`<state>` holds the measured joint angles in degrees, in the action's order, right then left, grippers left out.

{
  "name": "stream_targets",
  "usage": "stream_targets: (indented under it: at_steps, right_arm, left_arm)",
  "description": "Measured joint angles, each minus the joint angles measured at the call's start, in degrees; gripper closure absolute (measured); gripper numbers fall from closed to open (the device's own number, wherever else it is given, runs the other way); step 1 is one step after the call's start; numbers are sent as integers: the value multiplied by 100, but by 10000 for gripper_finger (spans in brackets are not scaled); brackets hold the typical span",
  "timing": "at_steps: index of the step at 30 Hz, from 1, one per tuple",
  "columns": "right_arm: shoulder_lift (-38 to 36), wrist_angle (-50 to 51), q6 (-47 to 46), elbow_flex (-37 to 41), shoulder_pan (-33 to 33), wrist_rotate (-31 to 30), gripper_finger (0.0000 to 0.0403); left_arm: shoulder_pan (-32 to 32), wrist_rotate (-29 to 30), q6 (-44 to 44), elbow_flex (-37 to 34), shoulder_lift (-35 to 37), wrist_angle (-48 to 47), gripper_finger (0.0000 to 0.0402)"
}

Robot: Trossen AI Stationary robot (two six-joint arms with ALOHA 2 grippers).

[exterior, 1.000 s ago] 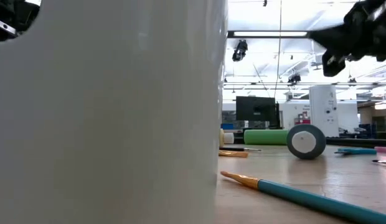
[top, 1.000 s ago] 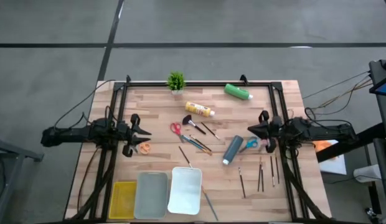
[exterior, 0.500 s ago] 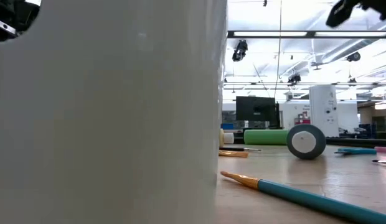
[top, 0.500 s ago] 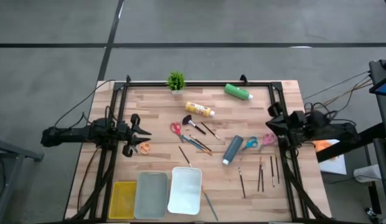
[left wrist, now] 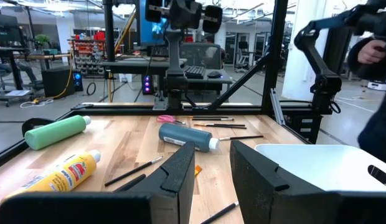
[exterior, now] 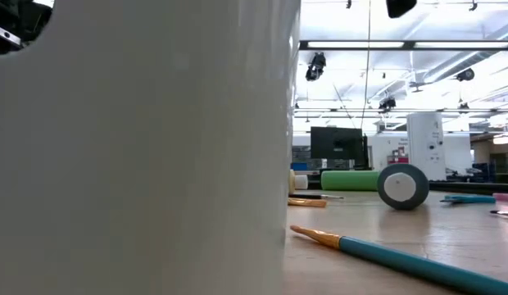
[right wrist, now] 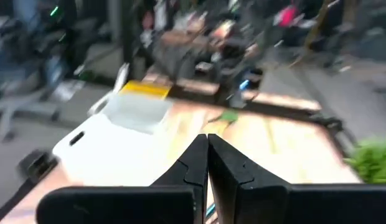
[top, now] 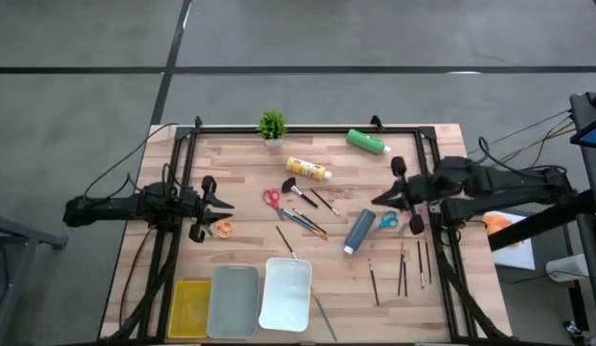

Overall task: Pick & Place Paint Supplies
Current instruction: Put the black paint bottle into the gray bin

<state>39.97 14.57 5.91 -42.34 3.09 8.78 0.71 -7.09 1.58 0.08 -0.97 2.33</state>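
Meanwhile the right hand (top: 382, 199), fingers pressed together and empty, hovers at centre right of the high view, high above the surface where the grey-blue paint bottle (top: 359, 232) lies. At centre left, the left hand (top: 226, 202) waits with fingers parted, beside orange-handled scissors (top: 222, 229).

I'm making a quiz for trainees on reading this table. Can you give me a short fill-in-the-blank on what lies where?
1. The green bottle lies near the table's ____ edge.
2. Of the three trays, the yellow tray sits farthest ____ in the high view.
3. The right gripper has its fingers ____.
4. The potted plant stands ____.

Missing words: far; left; shut; upright
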Motion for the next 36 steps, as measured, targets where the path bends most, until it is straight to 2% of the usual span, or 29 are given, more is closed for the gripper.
stream_targets:
  at_steps: [4,8,12,16,20,23,29,36]
  right_arm:
    - [523,1170,349,-659,0,677,395]
    - [956,2292,89,-1073,0,1361,395]
    - [1321,2700,59,-1176,2,1841,395]
    - [1553,2727,270,-1156,-2,1794,395]
    - [1744,3019,1440,-1031,47,1885,394]
    - [1930,3256,1971,-1014,52,1914,394]
    - [2359,3455,2901,-1001,79,1106,394]
    - [2919,3463,3507,-994,76,905,394]
  left_arm:
    - [0,0,0,0,0,0,297]
    - [0,-1,0,-2,0,-2,297]
    - [0,0,0,0,0,-1,297]
    - [0,0,-1,0,0,-2,297]
    - [0,-2,0,0,0,0,297]
    - [0,0,-2,-2,0,-2,297]
    - [0,0,0,0,0,0,297]
    - [0,-1,-2,-2,0,-1,297]
